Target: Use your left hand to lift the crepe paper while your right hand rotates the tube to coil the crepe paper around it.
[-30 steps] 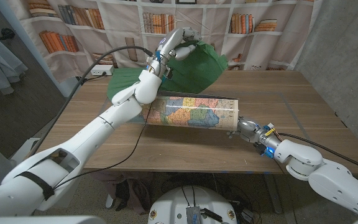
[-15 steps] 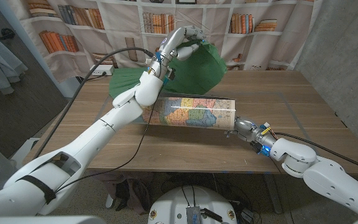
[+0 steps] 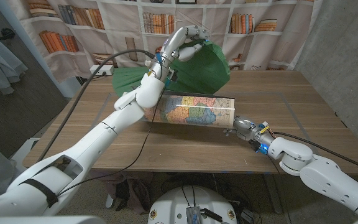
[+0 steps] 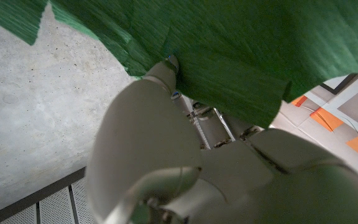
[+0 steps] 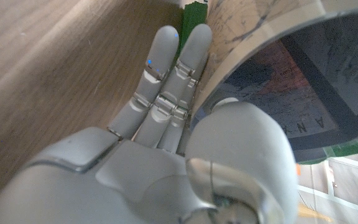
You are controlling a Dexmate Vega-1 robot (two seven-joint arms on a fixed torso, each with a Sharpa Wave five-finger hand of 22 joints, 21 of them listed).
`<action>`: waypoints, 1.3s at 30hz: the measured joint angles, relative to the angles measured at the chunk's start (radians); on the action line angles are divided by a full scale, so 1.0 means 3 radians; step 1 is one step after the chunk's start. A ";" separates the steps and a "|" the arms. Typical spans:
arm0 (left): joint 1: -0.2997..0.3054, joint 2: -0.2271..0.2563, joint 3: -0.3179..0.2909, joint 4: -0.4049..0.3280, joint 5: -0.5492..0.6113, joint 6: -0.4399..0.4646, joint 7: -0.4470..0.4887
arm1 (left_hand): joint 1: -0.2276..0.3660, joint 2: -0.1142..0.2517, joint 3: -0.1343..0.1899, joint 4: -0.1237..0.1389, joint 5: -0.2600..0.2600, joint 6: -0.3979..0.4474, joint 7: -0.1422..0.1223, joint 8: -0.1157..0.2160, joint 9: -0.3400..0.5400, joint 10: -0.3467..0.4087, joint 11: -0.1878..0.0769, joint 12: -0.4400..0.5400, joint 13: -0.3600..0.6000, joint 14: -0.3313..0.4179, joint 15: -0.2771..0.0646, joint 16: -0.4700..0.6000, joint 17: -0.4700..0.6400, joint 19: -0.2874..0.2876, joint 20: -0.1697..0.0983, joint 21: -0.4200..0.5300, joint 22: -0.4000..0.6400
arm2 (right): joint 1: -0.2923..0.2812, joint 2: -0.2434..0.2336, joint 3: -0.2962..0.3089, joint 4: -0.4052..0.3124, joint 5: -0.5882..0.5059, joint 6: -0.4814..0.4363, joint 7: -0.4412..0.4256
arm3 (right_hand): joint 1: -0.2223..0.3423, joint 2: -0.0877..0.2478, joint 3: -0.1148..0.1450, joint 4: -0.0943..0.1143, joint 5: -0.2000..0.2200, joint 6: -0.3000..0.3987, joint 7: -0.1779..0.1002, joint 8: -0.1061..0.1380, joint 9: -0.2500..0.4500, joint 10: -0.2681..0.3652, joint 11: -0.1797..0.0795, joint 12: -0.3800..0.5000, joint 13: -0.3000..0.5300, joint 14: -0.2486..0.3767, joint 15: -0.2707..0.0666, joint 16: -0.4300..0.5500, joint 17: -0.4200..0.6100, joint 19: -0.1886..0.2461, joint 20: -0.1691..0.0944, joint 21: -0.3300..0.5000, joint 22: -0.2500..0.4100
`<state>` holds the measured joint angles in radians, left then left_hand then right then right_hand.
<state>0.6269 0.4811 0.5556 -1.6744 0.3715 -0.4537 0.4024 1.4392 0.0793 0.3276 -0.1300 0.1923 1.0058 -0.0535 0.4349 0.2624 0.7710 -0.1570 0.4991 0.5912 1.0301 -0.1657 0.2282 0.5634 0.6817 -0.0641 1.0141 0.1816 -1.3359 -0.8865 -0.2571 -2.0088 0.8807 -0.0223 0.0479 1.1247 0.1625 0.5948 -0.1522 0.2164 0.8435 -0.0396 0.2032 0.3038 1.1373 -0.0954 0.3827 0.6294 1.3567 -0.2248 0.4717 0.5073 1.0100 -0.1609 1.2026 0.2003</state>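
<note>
a wooden table (image 3: 303,99) spans the middle of the head view, with a backdrop printed with bookshelves (image 3: 166,25) across the top of the frame. a sheet of green crepe paper (image 3: 201,65) is raised at upper centre, draping down to the table toward the left. below it, at the centre of the frame, lies the tube (image 3: 191,111), covered in a coloured map print; its long axis runs left to right across the frame, with its right end tipped slightly lower, and its open end points right. the left hand (image 3: 182,43) sits at upper centre with its fingers curled around the top edge of the crepe paper, holding it up. the right hand (image 3: 246,127), at centre right, meets the tube's right end; in the right wrist view its fingers (image 5: 166,87) lie straight and together along the outside of the tube's rim, with the thumb (image 5: 241,134) at the opening.
</note>
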 measured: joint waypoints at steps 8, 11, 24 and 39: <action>0.0067 -0.0032 -0.0037 -0.0049 -0.0127 -0.0065 -0.0082 | 0.0000 0.0000 0.0008 -0.0008 0.0000 0.0018 0.0018 0.0000 0.0000 0.0000 0.0000 -0.0013 0.0000 0.0000 0.0000 0.0000 0.0000 0.0000 0.0000 0.0026 0.0000 | 0.0050 0.0019 -0.0018 0.0063 0.0019 0.0000 -0.0032 | 0.0000 0.0000 0.0000 0.0000 0.0000 0.0000 0.0000 -0.0003 0.0001 0.0001 0.0000 -0.0019 0.0000 0.0004 0.0004 0.0000 0.0000 -0.0018 0.0018 0.0000 0.0000; 0.0096 -0.0050 -0.0050 -0.0066 -0.0199 -0.0091 -0.0125 | 0.0000 0.0000 0.0008 -0.0008 0.0000 0.0018 0.0018 0.0000 0.0000 0.0000 0.0000 -0.0013 0.0000 0.0000 0.0000 0.0000 0.0000 0.0000 0.0000 0.0026 0.0000 | 0.0073 0.0031 -0.0023 0.0093 0.0027 0.0000 -0.0045 | 0.0000 0.0000 0.0000 0.0000 -0.0002 0.0000 0.0000 -0.0004 0.0013 0.0011 0.0000 -0.0026 0.0000 0.0005 0.0005 0.0000 0.0000 -0.0018 0.0018 0.0000 0.0000; 0.0223 -0.0127 -0.0103 -0.0103 -0.0401 -0.0191 -0.0223 | 0.0000 0.0000 0.0008 -0.0008 0.0000 0.0018 0.0018 0.0000 0.0000 0.0018 0.0018 -0.0013 0.0000 0.0000 0.0000 -0.0001 0.0000 -0.0019 0.0007 0.0026 0.0000 | 0.0185 0.0165 -0.0090 0.0234 0.0053 0.0022 -0.0078 | 0.0000 0.0000 0.0000 0.0000 -0.0015 0.0000 0.0000 0.0013 0.0018 0.0012 -0.0001 -0.0028 0.0015 -0.0002 -0.0002 0.0000 0.0000 -0.0017 0.0018 0.0026 0.0000; 0.0357 -0.0239 -0.0132 -0.0110 -0.0755 -0.0250 -0.0356 | 0.0000 0.0000 0.0008 -0.0008 0.0016 0.0018 0.0018 0.0000 0.0000 0.0018 0.0018 -0.0013 -0.0001 0.0000 0.0000 -0.0025 0.0016 -0.0024 0.0012 0.0049 -0.0017 | 0.0341 0.0352 -0.0161 0.0453 0.0056 0.0078 -0.0152 | 0.0000 0.0000 0.0000 0.0000 -0.0026 0.0000 0.0000 0.0013 0.0049 0.0015 -0.0003 -0.0028 0.0028 -0.0001 -0.0001 0.0000 0.0017 -0.0029 0.0006 0.0026 0.0000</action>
<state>0.7341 0.4093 0.5159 -1.7073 0.1450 -0.5286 0.2957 1.4392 0.0793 0.3300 -0.1324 0.1972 1.0112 -0.0482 0.4349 0.2623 0.7764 -0.1518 0.4951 0.5910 1.0302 -0.1657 0.2206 0.5682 0.6745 -0.0606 1.0288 0.1766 -1.2337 -0.7810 -0.3053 -1.8728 0.8974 0.0010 0.0023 1.1248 0.1625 0.5948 -0.1522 0.2087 0.8435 -0.0397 0.2072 0.3183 1.1417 -0.0965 0.3743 0.6376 1.3563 -0.2252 0.4718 0.5124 1.0012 -0.1591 1.2105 0.2004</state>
